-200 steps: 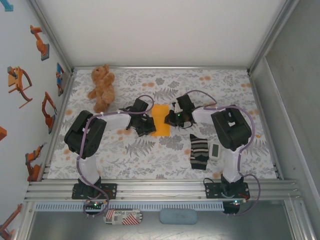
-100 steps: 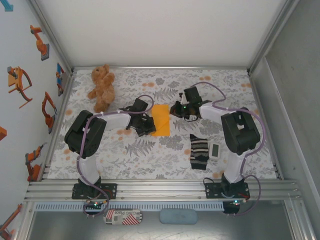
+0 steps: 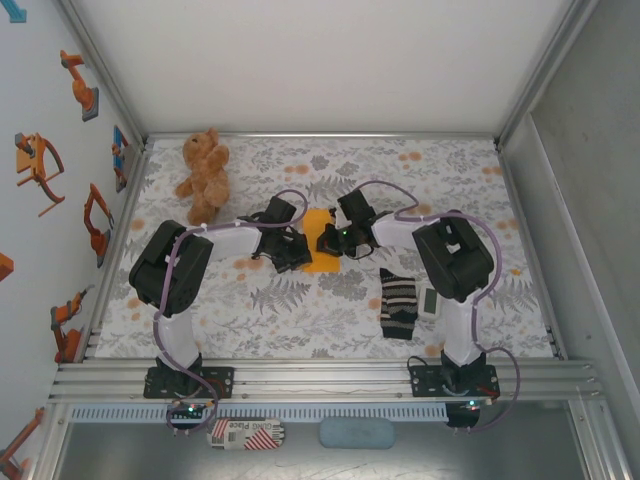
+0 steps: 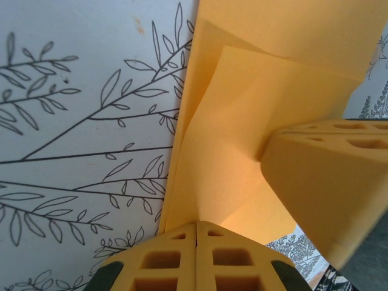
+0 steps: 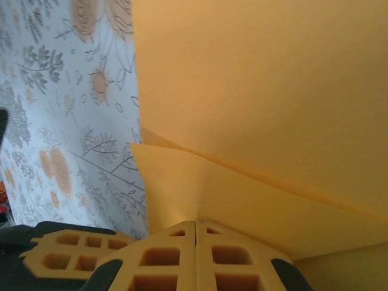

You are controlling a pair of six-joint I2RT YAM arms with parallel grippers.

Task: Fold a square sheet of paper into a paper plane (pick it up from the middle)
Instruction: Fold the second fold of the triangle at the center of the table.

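The orange-yellow sheet of paper (image 3: 320, 264) lies folded in layers on the flowered cloth at the table's middle. My left gripper (image 3: 302, 251) rests at its left edge, jaws shut, with the tips (image 4: 197, 223) touching a raised crease of the paper (image 4: 242, 109). My right gripper (image 3: 323, 242) reaches over the sheet from the right and covers its middle. Its jaws are shut too, tips (image 5: 195, 222) pressed against a lifted flap of the paper (image 5: 254, 91). The two grippers nearly meet: a right finger (image 4: 327, 182) shows in the left wrist view and a left finger (image 5: 66, 254) in the right wrist view.
A brown teddy bear (image 3: 204, 175) lies at the back left. A striped black-and-white sock (image 3: 398, 303) and a small white device (image 3: 430, 300) lie at the front right, by the right arm. Metal walls bound the table on three sides.
The right gripper drew back to the right of the sheet, then swung left onto its middle. The left gripper stayed at the left edge. Less of the paper shows.
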